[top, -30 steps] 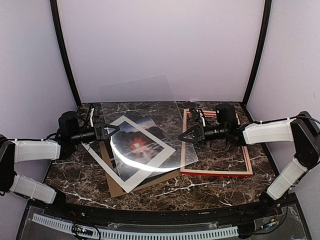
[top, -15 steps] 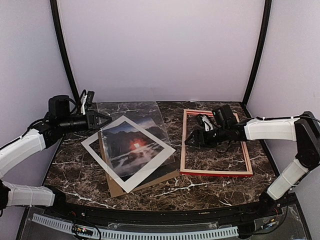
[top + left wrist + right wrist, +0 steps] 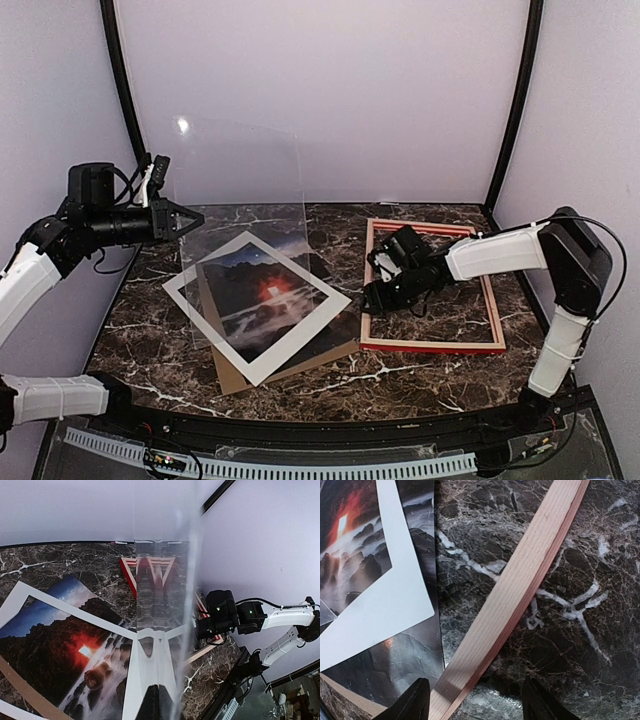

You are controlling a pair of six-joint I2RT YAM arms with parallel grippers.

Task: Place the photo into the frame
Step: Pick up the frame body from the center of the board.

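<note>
The photo (image 3: 265,295) lies flat at centre-left, under a white mat board (image 3: 250,368) and on a brown backing board (image 3: 232,380). The frame (image 3: 430,346) lies on the right, pale wood side up, with red edges. My left gripper (image 3: 192,220) is raised at the far left and shut on the edge of a clear sheet (image 3: 240,170), held nearly upright; the left wrist view shows the pinch (image 3: 156,687). My right gripper (image 3: 372,300) is open and low over the frame's left rail (image 3: 520,580); its fingers stand either side of it (image 3: 475,682).
The dark marble table (image 3: 150,340) has white walls behind it and black posts at its back corners. The photo's corner (image 3: 415,650) sticks out past the mat (image 3: 385,600), close to the frame's left rail.
My left gripper has lifted the clear sheet up and left off the pile and tilted it upright. My right gripper has left the sheet's edge and dropped onto the frame's left rail.
</note>
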